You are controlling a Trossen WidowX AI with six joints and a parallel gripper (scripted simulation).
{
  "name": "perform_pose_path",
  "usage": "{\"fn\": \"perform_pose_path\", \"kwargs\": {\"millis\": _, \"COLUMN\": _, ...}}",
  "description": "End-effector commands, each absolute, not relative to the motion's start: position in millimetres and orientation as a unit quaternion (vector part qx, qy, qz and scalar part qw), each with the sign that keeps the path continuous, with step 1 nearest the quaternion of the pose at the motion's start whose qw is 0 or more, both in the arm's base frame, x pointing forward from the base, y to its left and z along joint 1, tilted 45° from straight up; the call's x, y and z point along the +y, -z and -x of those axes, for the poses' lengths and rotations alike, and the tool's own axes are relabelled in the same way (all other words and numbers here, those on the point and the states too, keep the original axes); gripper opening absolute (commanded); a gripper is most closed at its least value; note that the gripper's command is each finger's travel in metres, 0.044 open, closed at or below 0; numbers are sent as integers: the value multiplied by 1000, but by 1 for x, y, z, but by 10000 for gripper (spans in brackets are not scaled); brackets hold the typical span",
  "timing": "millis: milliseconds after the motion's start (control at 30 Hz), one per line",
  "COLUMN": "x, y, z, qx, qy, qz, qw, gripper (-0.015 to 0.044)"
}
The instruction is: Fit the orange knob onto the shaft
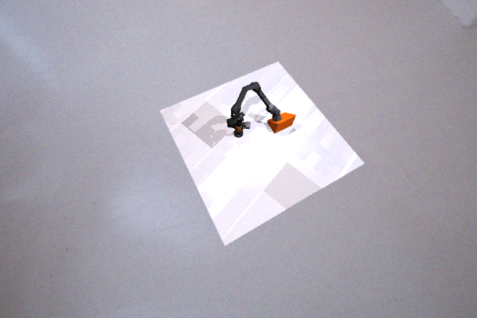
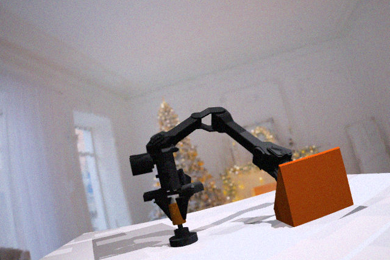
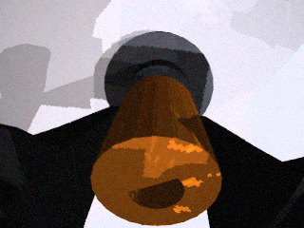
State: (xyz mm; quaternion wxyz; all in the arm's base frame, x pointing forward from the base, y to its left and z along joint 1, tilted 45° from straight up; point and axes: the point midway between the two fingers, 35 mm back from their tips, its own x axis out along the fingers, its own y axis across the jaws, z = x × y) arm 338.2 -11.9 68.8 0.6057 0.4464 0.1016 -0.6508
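Note:
My gripper (image 1: 239,128) (image 2: 178,215) (image 3: 158,120) is shut on the orange knob (image 1: 238,129) (image 2: 177,211) (image 3: 152,114), one finger on each side. The knob is a tapered cylinder standing over the dark round pedestal (image 1: 238,135) (image 2: 183,240) (image 3: 159,43). In the exterior view a short piece of the dark shaft (image 2: 180,226) shows between the knob's lower end and the pedestal, so a gap remains there. I cannot tell whether the shaft tip is inside the hole. In the wrist view the knob's D-shaped hole (image 3: 159,196) shows its flat side toward the top. The shaft's flat side is hidden.
A large orange wedge-shaped block (image 1: 284,122) (image 2: 314,187) stands beside the arm's base, to the right of the pedestal in the top and exterior views. The arm arches from there over to the pedestal. The pale square table top (image 1: 250,206) carries patchy shadows.

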Motion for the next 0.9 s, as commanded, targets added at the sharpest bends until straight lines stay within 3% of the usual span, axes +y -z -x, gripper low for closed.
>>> {"fn": "perform_pose_path", "kwargs": {"millis": 0, "x": -12, "y": -68, "z": -339, "qx": 100, "qy": 651, "qz": -449, "qw": 604, "gripper": 0}}
{"fn": "perform_pose_path", "kwargs": {"millis": 867, "x": -12, "y": -69, "z": -339, "qx": 31, "qy": 658, "qz": -509, "qw": 554, "gripper": 0}}
